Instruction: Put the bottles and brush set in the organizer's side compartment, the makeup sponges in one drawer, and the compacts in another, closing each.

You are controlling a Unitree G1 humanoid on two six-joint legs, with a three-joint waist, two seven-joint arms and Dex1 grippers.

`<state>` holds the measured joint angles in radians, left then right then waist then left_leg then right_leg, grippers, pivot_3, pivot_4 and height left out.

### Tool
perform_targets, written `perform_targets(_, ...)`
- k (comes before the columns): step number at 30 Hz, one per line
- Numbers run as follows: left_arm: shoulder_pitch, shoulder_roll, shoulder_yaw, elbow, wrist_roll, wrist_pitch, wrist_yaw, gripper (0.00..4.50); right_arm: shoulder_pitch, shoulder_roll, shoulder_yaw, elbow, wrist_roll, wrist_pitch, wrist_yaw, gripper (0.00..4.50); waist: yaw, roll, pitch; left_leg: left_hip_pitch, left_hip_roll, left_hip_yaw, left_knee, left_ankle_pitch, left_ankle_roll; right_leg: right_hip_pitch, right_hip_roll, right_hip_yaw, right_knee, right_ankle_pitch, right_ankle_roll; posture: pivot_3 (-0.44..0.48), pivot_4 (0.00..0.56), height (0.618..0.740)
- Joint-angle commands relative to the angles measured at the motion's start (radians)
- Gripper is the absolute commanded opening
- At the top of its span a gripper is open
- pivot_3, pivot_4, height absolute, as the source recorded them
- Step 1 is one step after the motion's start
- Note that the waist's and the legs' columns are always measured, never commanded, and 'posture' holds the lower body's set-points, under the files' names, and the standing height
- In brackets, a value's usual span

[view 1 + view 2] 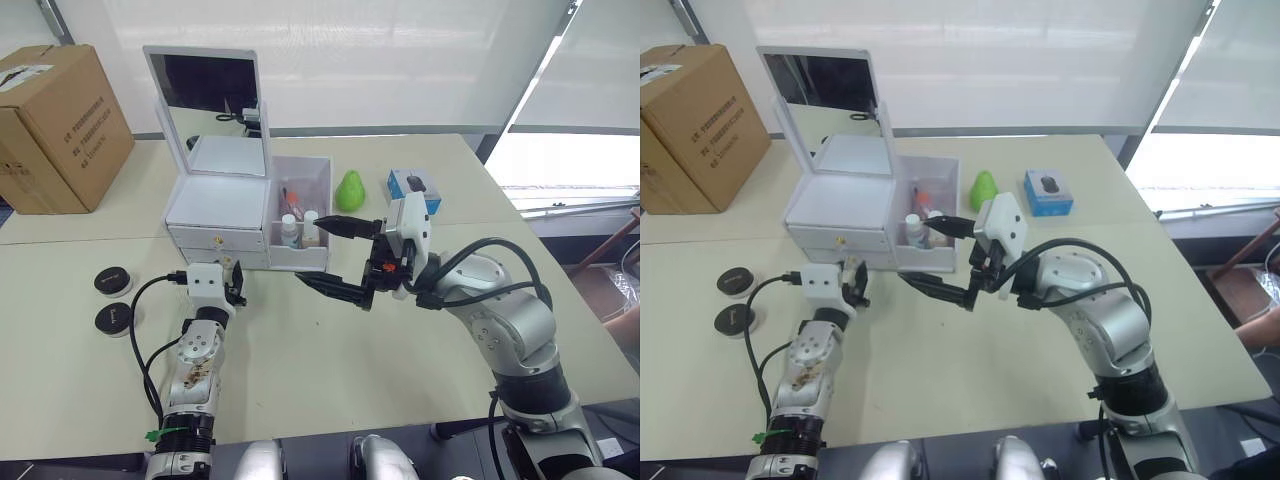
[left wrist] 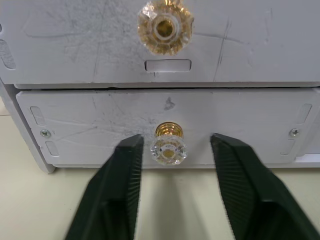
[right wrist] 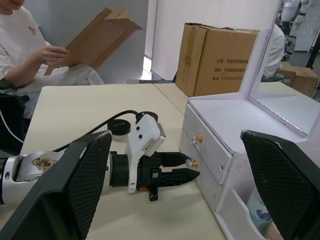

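Beige table (image 1: 330, 350) by a bright window with blinds down; brown cardboard box (image 1: 55, 125) sits at the far left corner. White organizer (image 1: 225, 215) stands mid-table with its mirror (image 1: 208, 105) upright, both gold-knobbed drawers shut. Side compartment (image 1: 300, 205) on the organizer's right holds the two white-capped bottles (image 1: 298, 228) upright near the front wall, plus something reddish behind them, too small to make out. Two compacts (image 1: 111, 300) with black lids lie on the table well left of the organizer, one just behind the other.

Left gripper (image 2: 170, 165) is at the lower drawer front, jaws apart, one finger on each side of the lower knob (image 2: 169, 147); fingers not touching it. Upper knob (image 2: 165, 27) sits just above on the other drawer. Right wrist view shows the same thing from the side.

Right gripper (image 1: 335, 255) hovers above the table just right of the side compartment's front, jaws wide apart and empty, pointing left.

Green pear-shaped object (image 1: 349, 190) and a blue box (image 1: 415, 185) sit behind the right gripper. A person (image 3: 35, 55) in a white shirt holding cardboard sits beyond the table in the right wrist view.
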<state>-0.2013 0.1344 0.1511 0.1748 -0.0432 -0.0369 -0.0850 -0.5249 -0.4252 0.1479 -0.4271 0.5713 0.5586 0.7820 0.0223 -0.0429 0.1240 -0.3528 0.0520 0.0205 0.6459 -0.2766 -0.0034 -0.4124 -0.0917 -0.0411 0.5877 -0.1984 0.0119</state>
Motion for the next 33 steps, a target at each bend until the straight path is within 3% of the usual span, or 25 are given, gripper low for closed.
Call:
perform_targets(1,-0.024,0.001,-0.004,-0.005,-0.011,0.003,-0.002,0.64,-0.006,-0.003,-0.02,-0.038,0.011,-0.002,-0.007,4.5,0.001,0.0,0.0,0.0,0.0,0.0,0.0,0.0,0.0,0.0,0.0,0.0,0.0,0.0,0.0,0.0,0.15,0.74)
perform_targets(12,0.031,0.004,-0.013,-0.043,-0.011,-0.008,-0.027,0.55,-0.009,-0.001,-0.02,-0.037,0.012,-0.001,-0.008,4.5,0.001,0.001,0.0,0.0,0.0,0.0,0.0,0.0,0.0,0.0,0.0,0.0,0.0,0.0,0.0,0.0,0.15,0.74)
perform_targets(23,0.489,0.038,-0.019,-0.408,-0.077,-0.044,-0.141,0.55,0.001,-0.009,-0.016,-0.037,0.01,0.008,-0.006,4.5,-0.008,0.008,0.003,0.0,0.0,-0.001,-0.002,0.0,-0.001,-0.006,-0.002,0.0,-0.003,-0.003,-0.004,0.0,0.15,0.74)
perform_targets(33,0.505,0.047,-0.009,-0.433,-0.078,-0.009,-0.124,0.55,0.002,-0.007,-0.013,-0.036,0.012,0.012,-0.004,4.5,-0.003,0.011,0.006,-0.003,-0.001,-0.001,-0.003,0.0,-0.001,-0.008,-0.002,-0.001,-0.008,-0.003,-0.002,0.0,0.15,0.74)
